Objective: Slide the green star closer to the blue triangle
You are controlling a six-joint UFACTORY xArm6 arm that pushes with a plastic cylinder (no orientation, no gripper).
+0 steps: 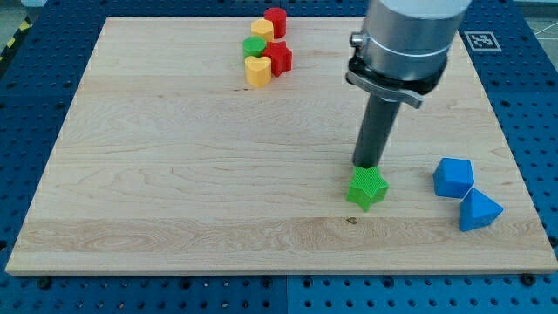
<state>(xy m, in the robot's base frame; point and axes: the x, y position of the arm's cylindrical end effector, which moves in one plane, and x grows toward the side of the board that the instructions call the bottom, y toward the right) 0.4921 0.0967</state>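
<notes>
The green star (pixel 367 188) lies on the wooden board (pixel 174 174) at the lower right. My tip (pixel 366 167) stands just above the star's top edge in the view, touching or almost touching it. The blue triangle (pixel 479 211) lies near the board's lower right corner, to the right of the star and slightly below it. A blue cube-like block (pixel 453 177) sits just above and left of the triangle, between it and the star.
A cluster sits at the view's top centre: a red cylinder (pixel 275 22), a yellow block (pixel 262 30), a green cylinder (pixel 254 47), a red star (pixel 279 58) and a yellow heart (pixel 258 71). The board's right edge runs close to the blue blocks.
</notes>
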